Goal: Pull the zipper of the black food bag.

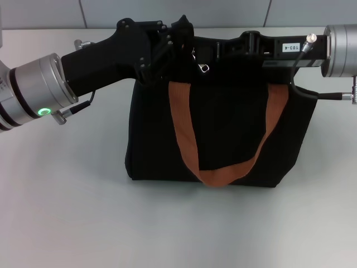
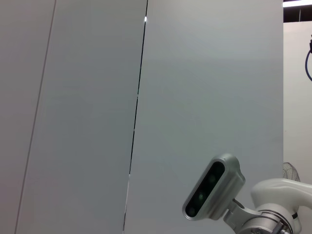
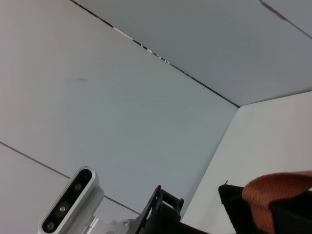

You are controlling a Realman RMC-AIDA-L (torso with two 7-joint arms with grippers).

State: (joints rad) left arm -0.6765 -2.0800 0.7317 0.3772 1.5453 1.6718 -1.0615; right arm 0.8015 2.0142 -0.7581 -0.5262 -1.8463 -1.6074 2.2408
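The black food bag (image 1: 223,134) stands upright on the table in the head view. One orange-brown strap handle (image 1: 220,173) hangs down its front. The small silver zipper pull (image 1: 204,68) dangles at the bag's top edge, left of the middle. My left gripper (image 1: 179,34) reaches in from the left and sits over the bag's top left corner. My right gripper (image 1: 211,53) reaches in from the right along the bag's top, with its tip just above the zipper pull. A corner of the bag (image 3: 243,207) and a bit of strap (image 3: 280,187) show in the right wrist view.
The bag stands on a pale grey table (image 1: 83,212), with a grey panelled wall behind it. A cable (image 1: 329,96) hangs off the right wrist beside the bag's right edge. The left wrist view shows only wall and my right arm with its wrist camera (image 2: 213,190).
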